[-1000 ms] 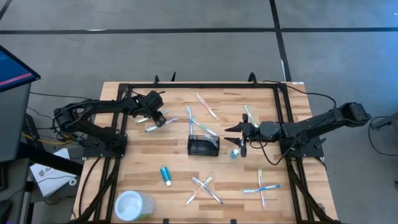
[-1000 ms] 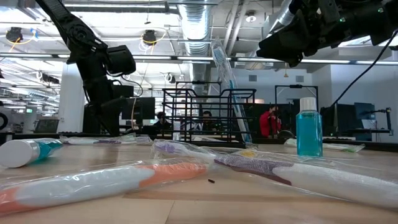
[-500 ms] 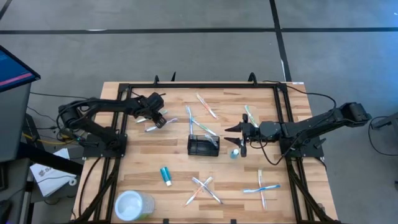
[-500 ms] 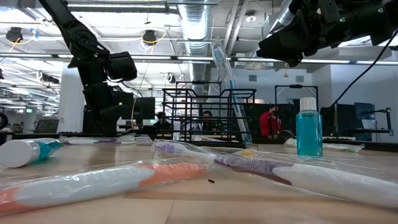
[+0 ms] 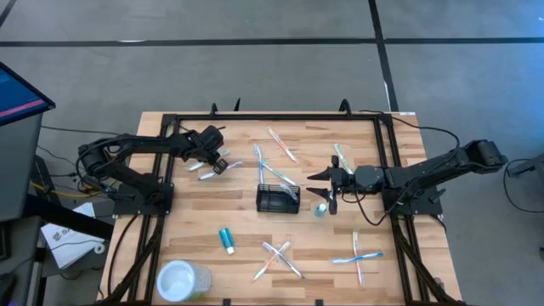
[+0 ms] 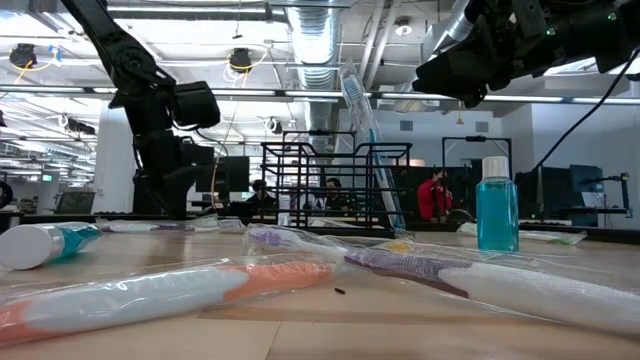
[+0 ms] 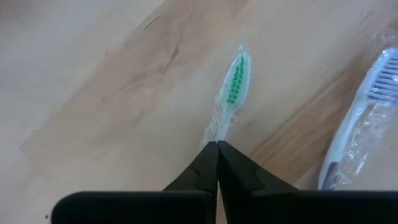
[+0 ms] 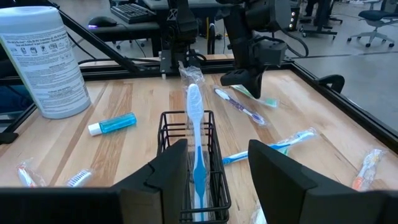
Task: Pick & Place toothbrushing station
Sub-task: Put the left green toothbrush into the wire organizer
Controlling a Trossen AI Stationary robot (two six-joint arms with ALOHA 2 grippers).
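Observation:
The toothbrushing station, a small black wire caddy, stands mid-table with a blue-and-white wrapped toothbrush upright in it. At the far left, my left gripper is down at the table, shut over a wrapped toothbrush with green bristles. A second wrapped toothbrush with purple on it lies beside that one. My right gripper hovers open just right of the caddy, fingers pointing at it. A small blue bottle stands upright below its near finger. My left gripper is over the green-bristled toothbrush at its neck, just below the head, with nothing between its two shut fingertips. The fingers come from above, slanting down, and lie along the brush. The head sticks out past the fingertips, close over the wood; the handle is hidden behind the fingers.
More wrapped toothbrushes lie scattered at the far middle, near middle and near right. A teal toothpaste tube lies near left. A white round canister stands at the near left corner. A black frame rims the table.
My left gripper has sunk a little toward the table and shut over the green-bristled toothbrush. My right gripper has kept still.

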